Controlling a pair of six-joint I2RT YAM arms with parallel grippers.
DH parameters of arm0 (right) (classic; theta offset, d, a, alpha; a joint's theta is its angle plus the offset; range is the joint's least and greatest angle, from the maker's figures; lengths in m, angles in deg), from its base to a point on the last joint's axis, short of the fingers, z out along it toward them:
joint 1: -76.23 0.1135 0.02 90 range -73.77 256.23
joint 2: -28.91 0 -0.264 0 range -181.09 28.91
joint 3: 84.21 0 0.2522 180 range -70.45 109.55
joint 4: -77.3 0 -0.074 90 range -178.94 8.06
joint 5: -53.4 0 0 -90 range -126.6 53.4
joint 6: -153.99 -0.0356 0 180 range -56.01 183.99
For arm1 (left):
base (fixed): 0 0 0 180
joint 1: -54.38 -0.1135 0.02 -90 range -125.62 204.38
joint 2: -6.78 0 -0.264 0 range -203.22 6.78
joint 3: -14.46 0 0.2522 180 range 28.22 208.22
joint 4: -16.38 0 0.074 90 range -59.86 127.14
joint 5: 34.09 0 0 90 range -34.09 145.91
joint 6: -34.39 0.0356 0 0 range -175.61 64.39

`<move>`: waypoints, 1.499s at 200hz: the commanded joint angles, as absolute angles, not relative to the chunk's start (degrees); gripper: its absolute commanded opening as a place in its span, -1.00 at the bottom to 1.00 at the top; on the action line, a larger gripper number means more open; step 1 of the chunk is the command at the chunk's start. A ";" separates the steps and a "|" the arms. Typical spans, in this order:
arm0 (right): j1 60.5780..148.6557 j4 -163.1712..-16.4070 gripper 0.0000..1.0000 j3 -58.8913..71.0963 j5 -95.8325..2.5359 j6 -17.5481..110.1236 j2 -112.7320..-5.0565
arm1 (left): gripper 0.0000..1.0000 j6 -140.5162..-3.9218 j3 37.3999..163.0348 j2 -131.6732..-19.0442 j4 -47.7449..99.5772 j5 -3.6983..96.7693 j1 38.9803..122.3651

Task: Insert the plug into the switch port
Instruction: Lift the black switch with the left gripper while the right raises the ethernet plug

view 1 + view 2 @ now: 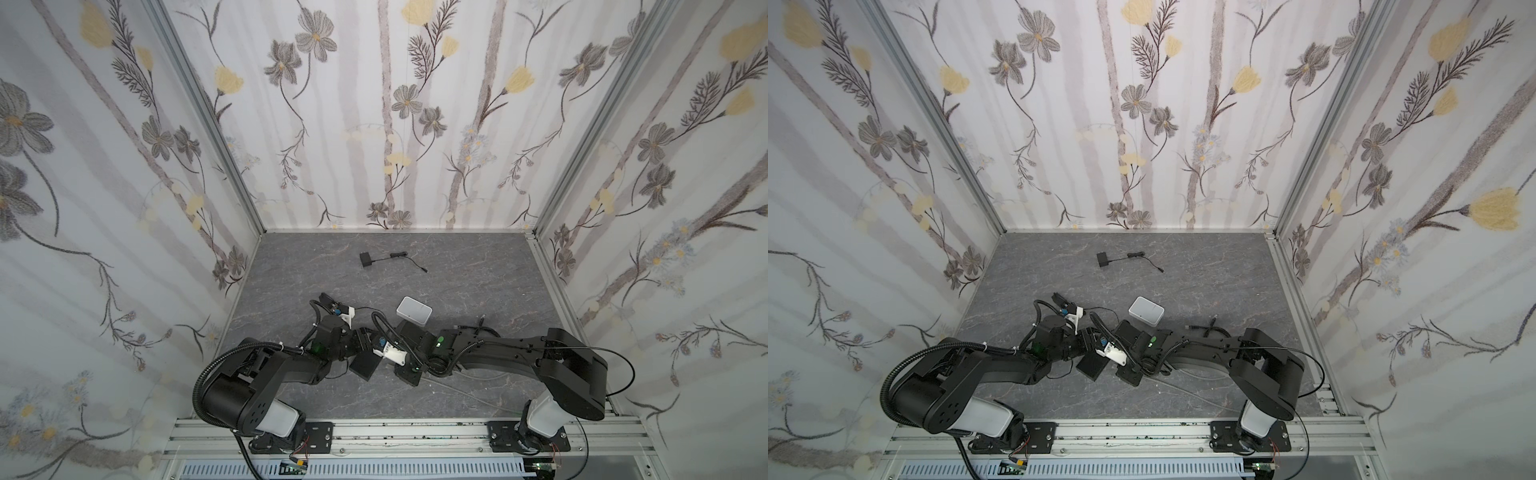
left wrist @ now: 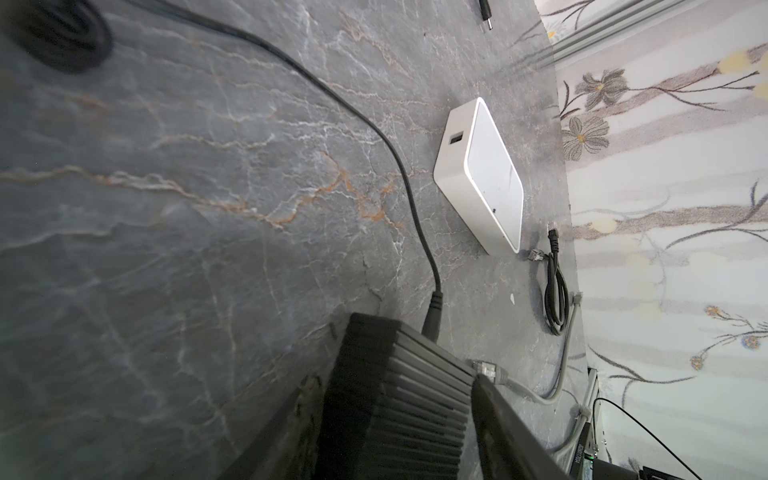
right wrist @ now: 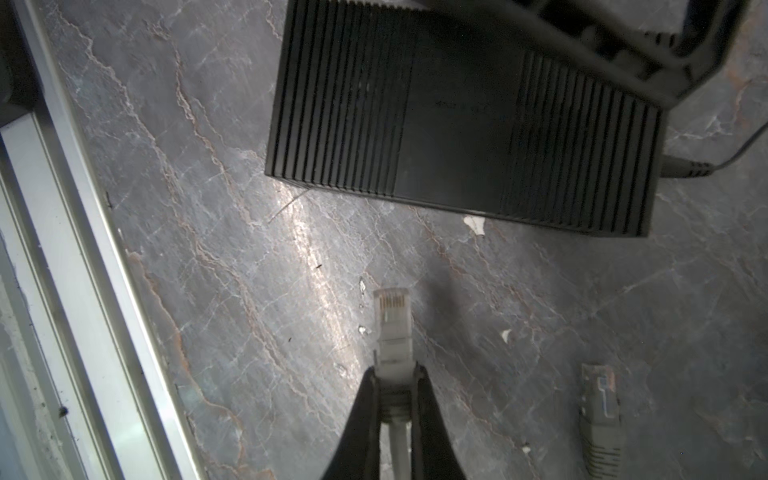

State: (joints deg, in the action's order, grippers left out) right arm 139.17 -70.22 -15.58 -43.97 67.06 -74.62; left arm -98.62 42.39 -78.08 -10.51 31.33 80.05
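plug pinched in our right gripper, not yet inserted; left gripper straddles a black ribbed box, grip unclear. that box is the switch, in front of the plug; next we align plug to it.

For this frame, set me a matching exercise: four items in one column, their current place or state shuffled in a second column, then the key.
Things:
1. grey plug
2. black ribbed box
3. white box
4. black power adapter

Places or states:
A. lying alone at the far end of the table
B. straddled by the left gripper
C. clamped in the right gripper
D. lying free, pale grey top up, no gripper on it

Pairs: 1-C, 2-B, 3-D, 4-A.
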 commanded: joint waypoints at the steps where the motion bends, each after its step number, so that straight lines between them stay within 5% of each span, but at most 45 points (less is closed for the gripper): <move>1: 139.51 -70.47 -1.00 -15.12 -44.83 65.10 -75.07 | 0.21 -102.56 40.39 -77.62 -5.49 33.85 80.05; 107: 140.92 -68.21 -1.00 -13.60 -39.72 59.78 -76.39 | 0.19 -113.07 35.95 -78.57 -14.82 37.04 85.23; 223: 136.06 -66.73 -1.00 -17.77 -40.03 62.87 -65.05 | 0.11 -120.79 35.24 -106.30 -50.04 30.32 84.79; 255: 133.91 -66.18 -1.00 -20.30 -39.72 63.22 -59.28 | 0.12 -117.13 36.65 -97.47 -36.13 33.14 84.44; 285: 132.80 -66.04 -1.00 -22.31 -40.56 63.85 -55.58 | 0.36 -106.07 44.52 -76.44 5.58 40.62 85.05; 300: 132.09 -66.13 -1.00 -22.63 -43.19 64.95 -53.53 | 0.47 -101.61 46.93 -67.42 14.42 41.40 84.49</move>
State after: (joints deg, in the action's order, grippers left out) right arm 132.81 -65.41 -22.07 -40.48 63.21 -55.95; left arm -111.86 43.57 -78.01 -15.99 36.31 84.82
